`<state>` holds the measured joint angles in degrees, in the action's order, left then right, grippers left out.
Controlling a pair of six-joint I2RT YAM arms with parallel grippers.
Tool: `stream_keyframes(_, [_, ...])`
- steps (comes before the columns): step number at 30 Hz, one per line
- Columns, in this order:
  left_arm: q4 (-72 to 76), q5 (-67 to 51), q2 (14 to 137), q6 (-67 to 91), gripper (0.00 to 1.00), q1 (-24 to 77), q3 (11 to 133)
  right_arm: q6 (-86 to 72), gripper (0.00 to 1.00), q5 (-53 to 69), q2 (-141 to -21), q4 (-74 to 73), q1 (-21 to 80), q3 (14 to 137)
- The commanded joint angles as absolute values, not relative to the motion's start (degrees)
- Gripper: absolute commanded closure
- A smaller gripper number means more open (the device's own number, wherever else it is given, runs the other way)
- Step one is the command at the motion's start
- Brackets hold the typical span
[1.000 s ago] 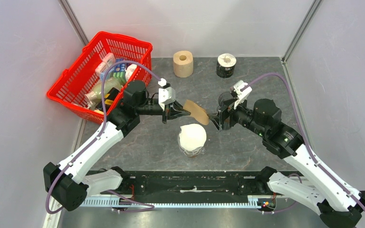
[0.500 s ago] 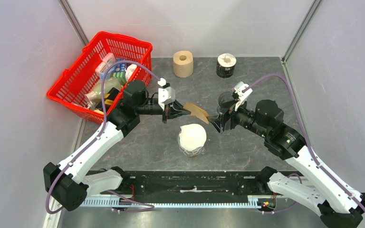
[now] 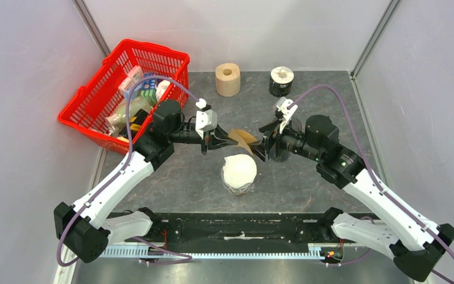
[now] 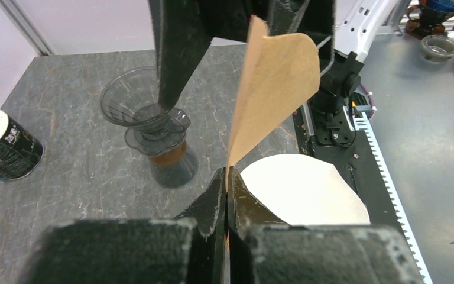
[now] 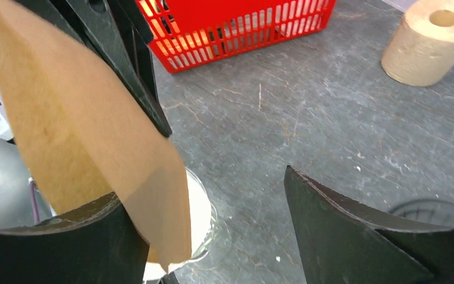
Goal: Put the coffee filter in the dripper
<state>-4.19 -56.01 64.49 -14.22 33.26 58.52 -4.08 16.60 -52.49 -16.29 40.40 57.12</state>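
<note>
Pinching filter point(image 3: 243, 139) by its tip in left claw point(image 3: 220, 141), long axis toward 3 o'clock into the released right claw point(image 3: 263, 142), nearer the dripper point(image 4: 137, 105).

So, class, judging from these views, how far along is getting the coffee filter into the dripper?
Done: the brown filter is lifted, pinched in the left gripper. In hand: the right gripper, jaws open, straddles its free end. Left: the dripper stands empty; the filter must go in.
</note>
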Motion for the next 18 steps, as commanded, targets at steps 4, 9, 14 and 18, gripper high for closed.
stream_keyframes(4, [-5.4, -61.2, 63.9, -17.7, 0.98, 33.3, 60.8, -6.0, 0.29, 21.7, -56.3, -9.5, 40.6, 61.9])
stream_keyframes(9, [-6.2, -62.3, 63.6, -18.8, 0.98, 33.3, 61.0, -6.4, 0.35, 27.7, -58.5, -10.3, 40.7, 62.7])
stream_keyframes(14, [-6.3, -62.4, 63.5, -18.9, 0.98, 33.3, 61.0, -5.9, 0.41, 31.7, -61.0, -12.0, 40.7, 63.3])
stream_keyframes(18, [-6.3, -62.5, 63.3, -18.9, 0.98, 33.3, 61.0, -5.6, 0.46, 34.6, -61.7, -12.2, 40.6, 63.4])
